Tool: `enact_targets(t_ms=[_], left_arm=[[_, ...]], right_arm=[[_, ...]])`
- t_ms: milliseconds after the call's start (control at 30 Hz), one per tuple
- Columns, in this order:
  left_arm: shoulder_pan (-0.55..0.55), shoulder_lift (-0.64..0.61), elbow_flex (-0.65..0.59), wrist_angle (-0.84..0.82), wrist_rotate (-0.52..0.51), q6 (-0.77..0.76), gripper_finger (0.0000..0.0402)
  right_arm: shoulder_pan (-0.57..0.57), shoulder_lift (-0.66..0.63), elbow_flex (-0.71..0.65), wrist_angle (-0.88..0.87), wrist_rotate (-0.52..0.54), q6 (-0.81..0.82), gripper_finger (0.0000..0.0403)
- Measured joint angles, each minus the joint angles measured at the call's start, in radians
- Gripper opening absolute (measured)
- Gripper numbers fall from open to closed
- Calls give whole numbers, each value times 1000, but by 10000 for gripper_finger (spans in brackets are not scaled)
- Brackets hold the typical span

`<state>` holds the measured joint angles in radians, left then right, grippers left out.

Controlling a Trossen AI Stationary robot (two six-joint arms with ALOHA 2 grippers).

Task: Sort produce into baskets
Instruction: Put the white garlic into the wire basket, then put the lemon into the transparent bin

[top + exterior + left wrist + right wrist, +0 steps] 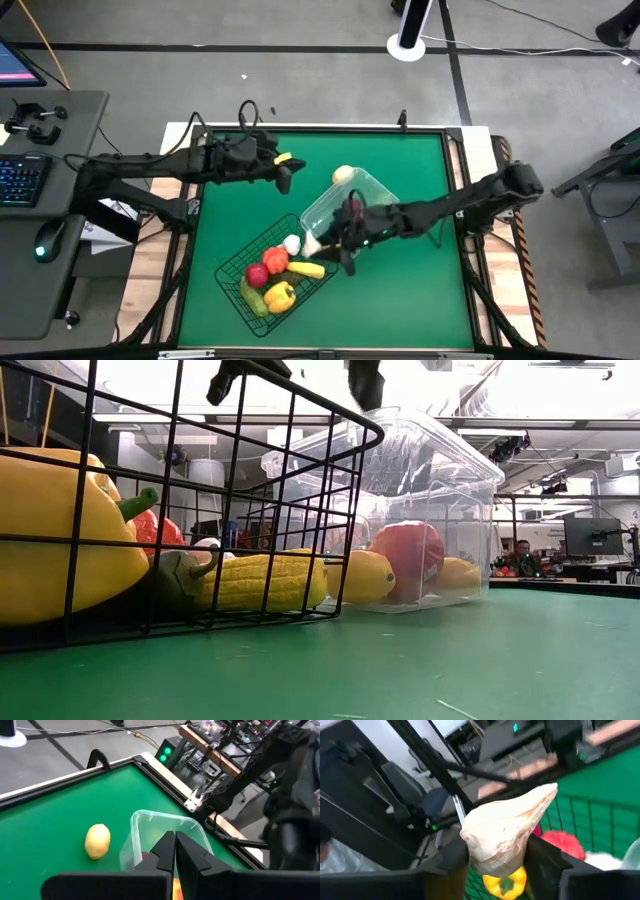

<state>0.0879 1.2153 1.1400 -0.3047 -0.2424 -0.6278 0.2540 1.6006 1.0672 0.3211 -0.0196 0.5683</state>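
High view: the right tool (345, 240) hangs over the gap between the wire basket (232, 270) and the clear basket (385, 187), so anything let go here could strike a rim and bounce onto the green worktop (420, 290). The left tool (284, 180) waits near the far edge, jaws pressed together and empty.

Low view: corn (262, 582) and a yellow pepper (55, 535) lie in the wire basket, a red fruit (408, 555) in the clear one; a misplaced piece would spoil that sorting.

Left wrist view: a potato (97, 840) lies loose on the worktop beside the clear basket, unsorted.

Right wrist view: the right tool pinches a pale garlic bulb (507, 827) by its lower part only; with so little caught, it may slip out early.
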Motion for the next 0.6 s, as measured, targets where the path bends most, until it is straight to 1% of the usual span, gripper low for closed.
enact_targets(t_ms=[133,233,333,433,533,600], left_arm=[[0,-3,0,14,0,-3,0],[0,-18,0,12,0,-8,0],[0,-31,0,10,0,-8,0],[-3,-32,0,3,0,7,0],[7,-29,0,3,-4,50,0],[36,-23,0,4,2,68,0]], right_arm=[[16,87,56,-23,0,7,213],[16,132,129,-88,0,-67,269],[7,144,204,-186,-1,-156,307],[-18,137,287,-312,-2,-208,324],[-60,116,372,-487,-1,-256,326],[-93,89,413,-599,24,-293,327]])
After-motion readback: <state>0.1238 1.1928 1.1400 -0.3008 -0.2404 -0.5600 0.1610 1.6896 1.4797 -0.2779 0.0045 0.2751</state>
